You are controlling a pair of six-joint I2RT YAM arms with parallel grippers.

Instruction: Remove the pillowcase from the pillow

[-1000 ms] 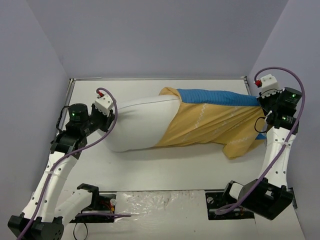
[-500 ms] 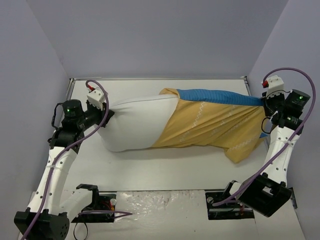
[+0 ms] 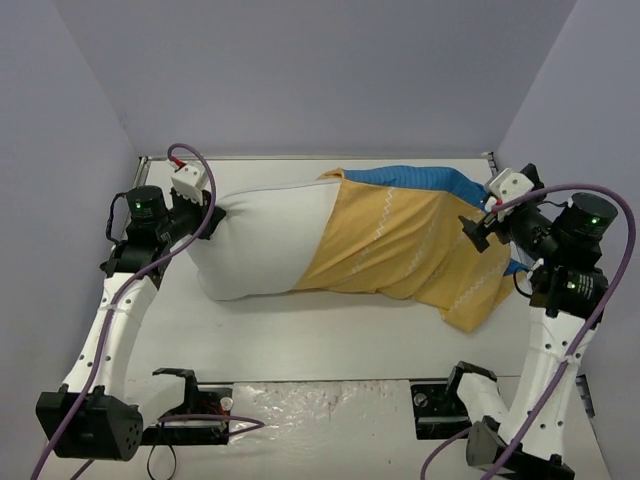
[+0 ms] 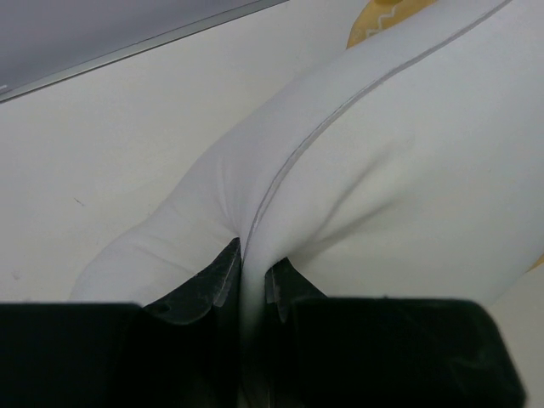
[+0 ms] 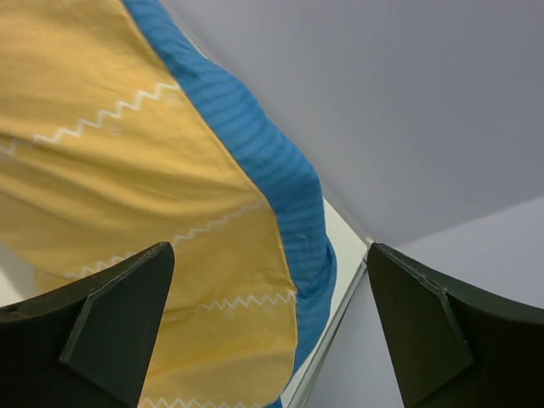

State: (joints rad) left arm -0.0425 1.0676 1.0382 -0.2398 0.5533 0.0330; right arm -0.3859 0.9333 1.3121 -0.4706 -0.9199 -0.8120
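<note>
The white pillow [image 3: 265, 240] lies across the table with its left half bare. The pillowcase [image 3: 400, 245], mustard yellow with white zigzags and a blue striped edge [image 3: 415, 180], covers its right half and trails loose towards the right. My left gripper [image 3: 208, 212] is shut on the pillow's left corner; in the left wrist view the white cloth [image 4: 382, 153] is pinched between the gripper's [image 4: 252, 270] tips. My right gripper [image 3: 480, 226] hovers open over the pillowcase's right end. In the right wrist view it [image 5: 268, 319] holds nothing, and the pillowcase [image 5: 127, 170] hangs below.
The white table [image 3: 330, 330] is boxed in by lavender walls [image 3: 300, 70] at the back and both sides. Its right rim [image 5: 340, 285] runs close beside the pillowcase's blue edge. Both arm bases stand at the near edge.
My right gripper has opened and let go of the pillowcase, then swung inward to the left. The cloth's right end has gone slack. The left gripper keeps its hold and has shifted slightly back.
</note>
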